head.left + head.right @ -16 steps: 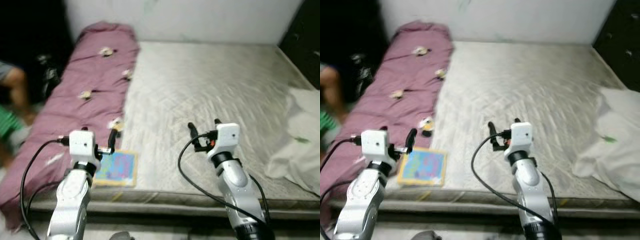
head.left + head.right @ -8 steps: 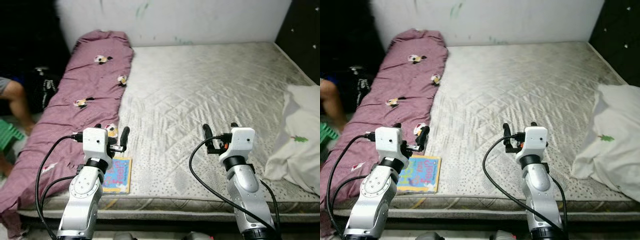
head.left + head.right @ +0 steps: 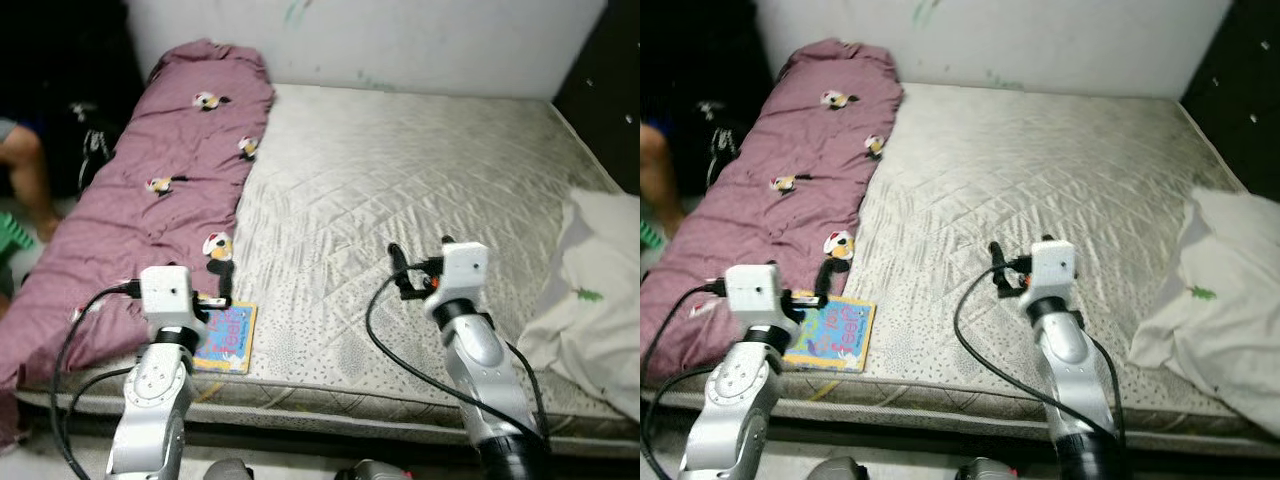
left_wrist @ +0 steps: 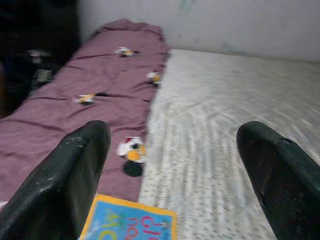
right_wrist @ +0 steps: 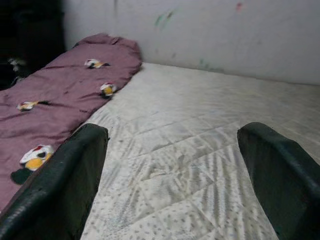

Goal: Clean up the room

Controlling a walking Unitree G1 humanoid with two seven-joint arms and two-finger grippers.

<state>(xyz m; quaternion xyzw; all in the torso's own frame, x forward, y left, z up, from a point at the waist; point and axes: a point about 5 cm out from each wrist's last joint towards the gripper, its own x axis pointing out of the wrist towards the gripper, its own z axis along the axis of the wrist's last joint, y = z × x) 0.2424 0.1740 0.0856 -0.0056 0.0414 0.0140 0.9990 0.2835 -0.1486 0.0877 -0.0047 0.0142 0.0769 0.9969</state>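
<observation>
Standing at the foot of the bare mattress (image 3: 420, 190), both arms raised over its near edge; judged step: approach, nothing picked up yet. Left gripper (image 3: 215, 292) fingers spread wide, holding nothing, high above the picture book (image 3: 225, 337), which lies flat at the near left corner, touching the purple blanket (image 3: 150, 190). Right gripper (image 3: 420, 262) also wide open and empty, over mid-mattress. Likely next move: lower the left gripper to the book's edge and close on it; a flat book may need sliding toward the mattress edge first. White sheet (image 3: 590, 290) is cut off at the right. A person's leg (image 3: 25, 165) is partly visible in the dark left margin; the items there cannot be made out.
</observation>
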